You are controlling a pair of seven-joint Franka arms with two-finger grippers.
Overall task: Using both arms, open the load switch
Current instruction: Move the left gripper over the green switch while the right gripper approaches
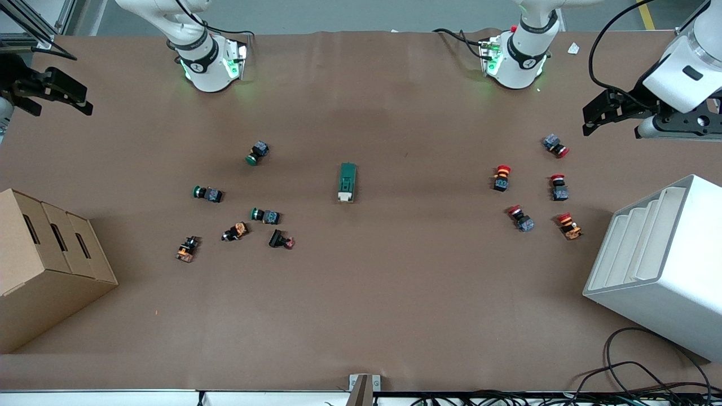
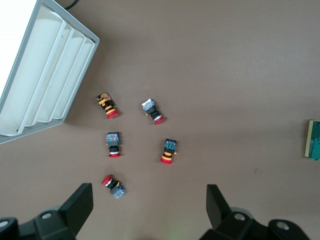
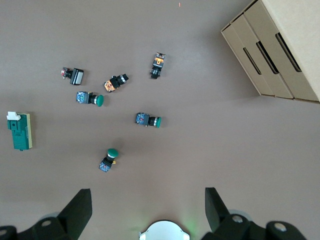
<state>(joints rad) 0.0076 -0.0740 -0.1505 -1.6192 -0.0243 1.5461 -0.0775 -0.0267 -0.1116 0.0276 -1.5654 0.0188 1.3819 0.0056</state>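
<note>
The load switch [image 1: 348,182], a dark-green block with a cream-white lever end, lies flat in the middle of the table; it also shows in the left wrist view [image 2: 314,140] and the right wrist view [image 3: 20,131]. My left gripper [image 1: 598,115] hangs open and high over the left arm's end of the table, above the red-capped push buttons, with nothing between its fingers [image 2: 80,205]. My right gripper [image 1: 67,97] hangs open over the right arm's end, fingers [image 3: 80,210] wide apart and holding nothing. Both are well away from the switch.
Several red-capped push buttons [image 1: 530,192] lie toward the left arm's end, beside a white slotted rack [image 1: 660,265]. Green-capped and other push buttons [image 1: 242,214] are scattered toward the right arm's end, beside a cardboard box [image 1: 45,265]. Cables [image 1: 637,372] trail along the table's front edge.
</note>
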